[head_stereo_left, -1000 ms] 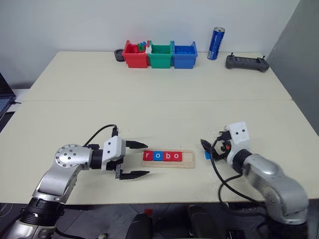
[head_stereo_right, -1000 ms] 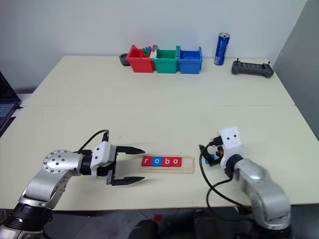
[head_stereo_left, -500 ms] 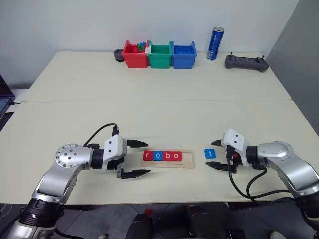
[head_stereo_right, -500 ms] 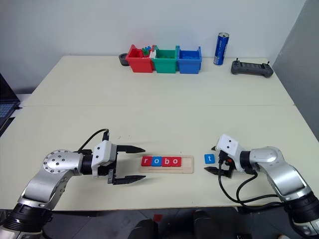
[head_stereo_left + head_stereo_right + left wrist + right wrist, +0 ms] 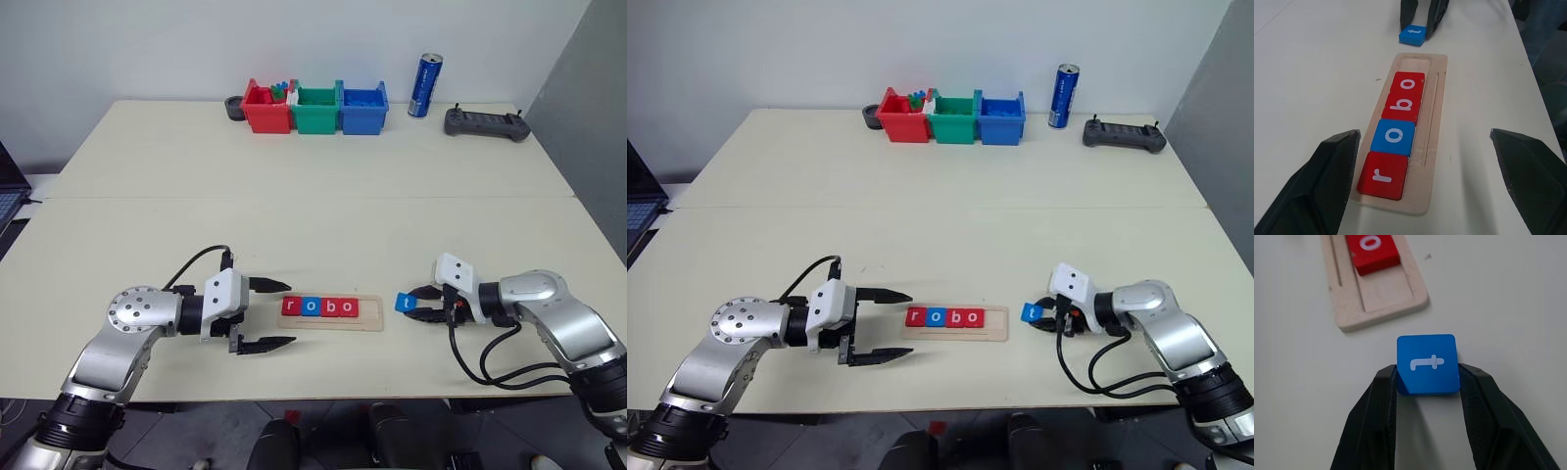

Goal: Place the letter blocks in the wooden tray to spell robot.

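Note:
The wooden tray (image 5: 370, 310) lies near the table's front edge. In its slot sit four of the letter blocks: red r (image 5: 290, 306), blue o (image 5: 310, 306), red b (image 5: 328, 307) and red o (image 5: 346, 307). The slot's right end (image 5: 1418, 62) is bare. Just to the right of the tray is the blue t block (image 5: 1427, 364), and my right gripper (image 5: 1428, 373) is shut on its two sides. My left gripper (image 5: 287, 312) stands open at the tray's left end, its fingers (image 5: 1322, 181) spread wide on either side of the r.
Red, green and blue bins (image 5: 315, 109) line the far edge, with a dark round object (image 5: 233, 108) to their left. To their right are a blue can (image 5: 424, 86) and a black controller (image 5: 485, 123). A laptop corner (image 5: 8, 201) shows at the far left.
My right gripper turned from pointing down over the t block to lying low beside it, then shut on the block, which shifted slightly toward the tray. The left arm has not moved.

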